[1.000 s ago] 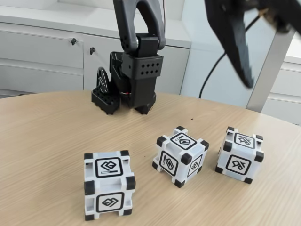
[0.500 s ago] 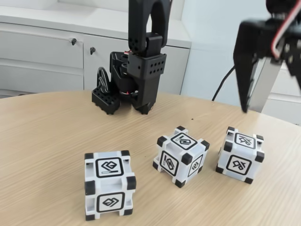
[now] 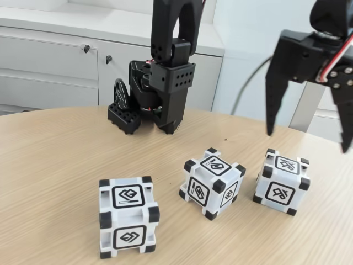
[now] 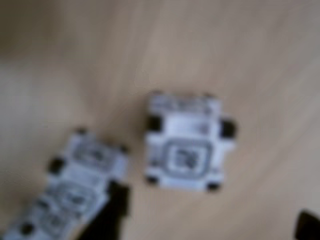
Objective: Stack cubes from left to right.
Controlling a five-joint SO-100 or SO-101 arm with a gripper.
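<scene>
Behind your counter [image 3: 49,160] — light wood grain with a curved far edge — you have a run of low white cabinets [image 3: 49,66] along the back. Their drawer fronts are flat, and two small dark locks [image 3: 86,48] sit near the seam between units. A pale worktop [image 3: 66,22] caps them. To the right in the fixed view you see a white wall [image 3: 242,33], a slanted pale post [image 3: 311,99] and more white cabinetry [image 3: 331,116] beyond. The light is soft and even — daylight-like, with faint shadows. In the wrist view the wood surface [image 4: 250,60] is blurred.
</scene>
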